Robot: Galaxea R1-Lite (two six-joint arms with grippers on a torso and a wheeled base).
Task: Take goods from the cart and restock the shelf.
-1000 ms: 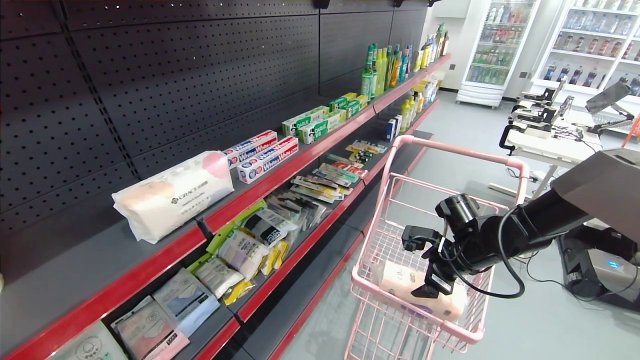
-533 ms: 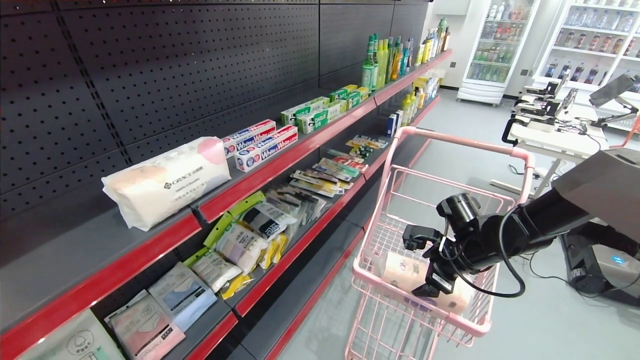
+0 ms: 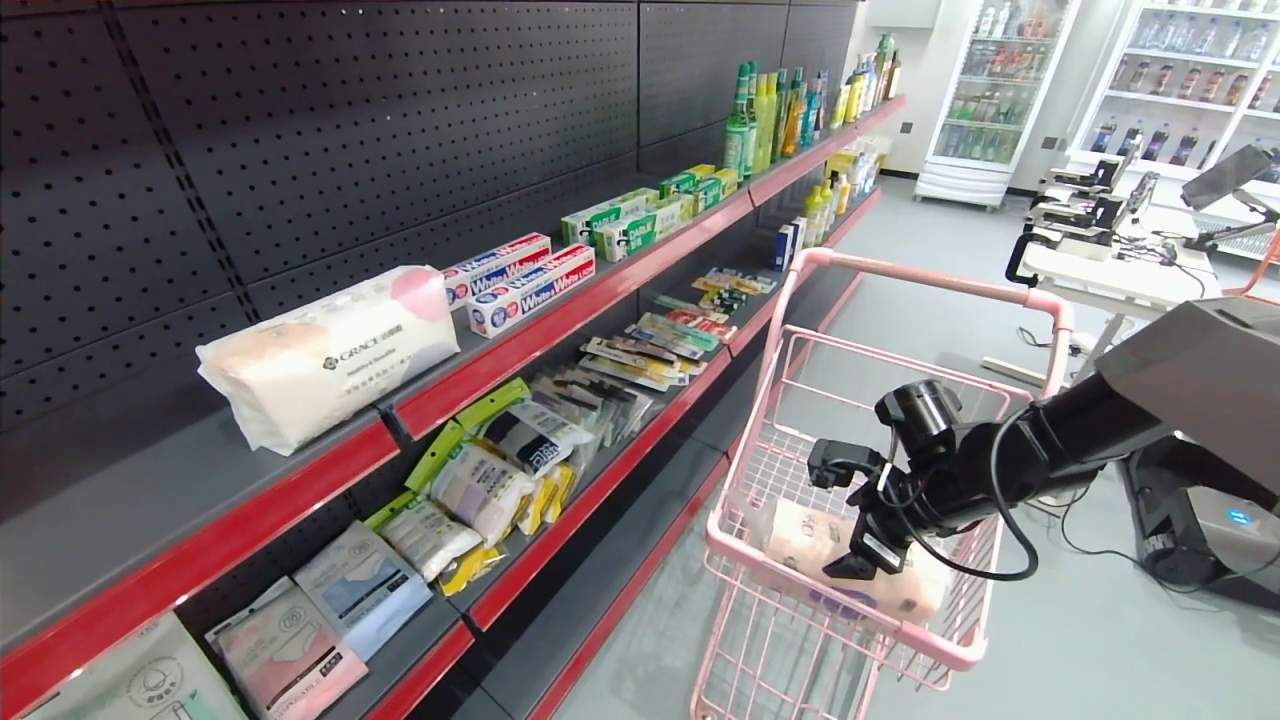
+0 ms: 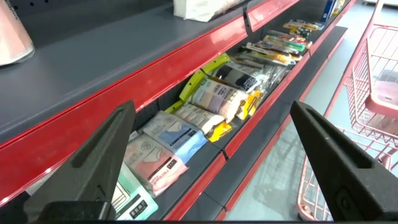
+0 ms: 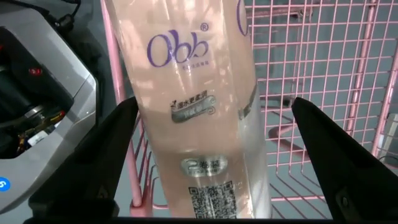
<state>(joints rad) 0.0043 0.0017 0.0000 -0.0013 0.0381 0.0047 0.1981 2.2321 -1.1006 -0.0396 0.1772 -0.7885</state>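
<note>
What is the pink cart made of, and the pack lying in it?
The cart looks like metal wire with a smooth pink coating, since its sides are thin rods crossed in a grid. The pack seems soft and is wrapped in glossy plastic film that catches the light.

Coolers and a work table standing at the far end of the aisle

A glass-door drinks cooler (image 3: 985,100) is standing against the far wall, its shelves holding rows of bottles, and a white open bottle display (image 3: 1180,90) is standing just beside it on the right. Nearer, a white table (image 3: 1110,285) is carrying dark devices and a tilted screen (image 3: 1225,175), all of it sitting on a pale grey floor (image 3: 1080,650).
</note>
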